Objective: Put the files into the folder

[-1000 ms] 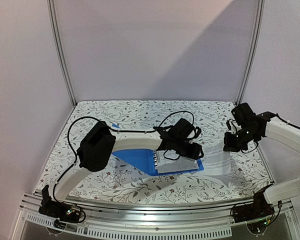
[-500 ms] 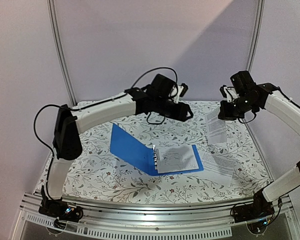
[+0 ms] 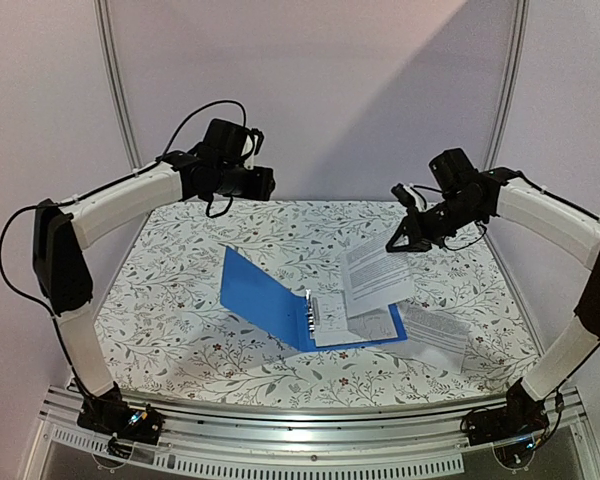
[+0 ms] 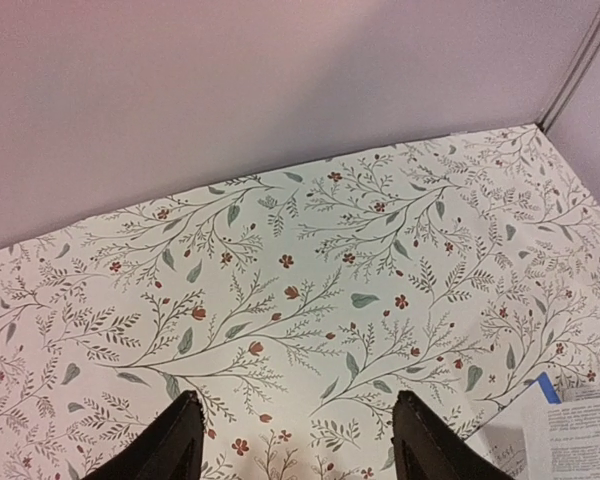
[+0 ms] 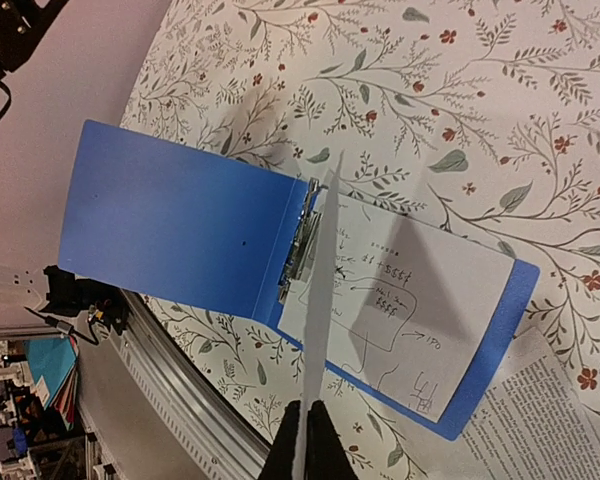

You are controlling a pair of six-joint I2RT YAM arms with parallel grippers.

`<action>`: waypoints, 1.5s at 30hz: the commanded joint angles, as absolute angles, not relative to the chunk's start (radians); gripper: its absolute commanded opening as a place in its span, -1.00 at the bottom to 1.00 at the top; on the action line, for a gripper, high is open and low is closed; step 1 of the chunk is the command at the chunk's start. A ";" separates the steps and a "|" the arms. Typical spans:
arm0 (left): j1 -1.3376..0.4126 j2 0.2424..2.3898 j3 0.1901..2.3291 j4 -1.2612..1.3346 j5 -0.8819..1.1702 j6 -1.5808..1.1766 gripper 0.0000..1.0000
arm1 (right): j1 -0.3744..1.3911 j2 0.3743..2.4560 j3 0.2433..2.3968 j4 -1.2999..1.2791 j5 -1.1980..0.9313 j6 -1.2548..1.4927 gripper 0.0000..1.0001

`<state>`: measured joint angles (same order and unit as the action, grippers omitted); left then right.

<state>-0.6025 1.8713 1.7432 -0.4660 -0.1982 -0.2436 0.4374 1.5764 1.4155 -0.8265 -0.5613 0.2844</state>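
Our right gripper (image 5: pixel 305 428) is clamping one corner of a hanging sheet (image 3: pixel 377 280) and holding it in the air over the right half of the folder (image 3: pixel 263 292). Our left gripper (image 4: pixel 295 405) is hanging high near the back wall with its jaws apart and nothing between them.

The folder is lying open on the table (image 3: pixel 180 335). Its blue cover is spreading toward the far left, and its ring clip (image 5: pixel 302 245) is running along the middle fold. A filed sheet (image 5: pixel 410 320) is already resting on the right leaf beside the clip. A loose sheet (image 3: pixel 435 335) is lying on the table just off the folder's right edge.

We are judging the paper to be very light and limp. Pinched at one corner, it is drooping and will likely swing or curl with any quick move. A grip at an edge or corner is probably the only workable hold, since a flat sheet offers nothing else to take.

From above, the hanging sheet's long axis is running roughly far to near, and the sheet is slanting down from the gripper toward the folder. In the right wrist view we are seeing it almost edge-on, pointing toward the clip.
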 commanded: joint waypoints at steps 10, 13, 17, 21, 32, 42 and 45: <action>-0.617 1.876 1.724 -0.448 -0.220 -0.229 0.29 | 0.444 1.807 1.250 -0.717 -0.480 0.311 -1.00; -0.617 1.875 1.723 -0.447 -0.215 -0.231 0.29 | 0.444 1.848 1.262 -0.710 -0.459 0.313 -1.00; -0.616 1.873 1.719 -0.444 -0.213 -0.231 0.30 | 0.444 1.879 1.271 -0.686 -0.464 0.317 -1.00; -0.614 1.878 1.716 -0.439 -0.202 -0.234 0.29 | 0.445 1.901 1.292 -0.670 -0.467 0.319 -1.00; -0.611 1.889 1.714 -0.437 -0.182 -0.236 0.29 | 0.445 1.947 1.335 -0.650 -0.507 0.320 -1.00; -0.604 1.895 1.713 -0.433 -0.167 -0.240 0.29 | 0.446 1.963 1.360 -0.661 -0.517 0.292 -1.00; -0.603 1.894 1.712 -0.432 -0.162 -0.241 0.29 | 0.446 1.966 1.364 -0.665 -0.522 0.281 -1.00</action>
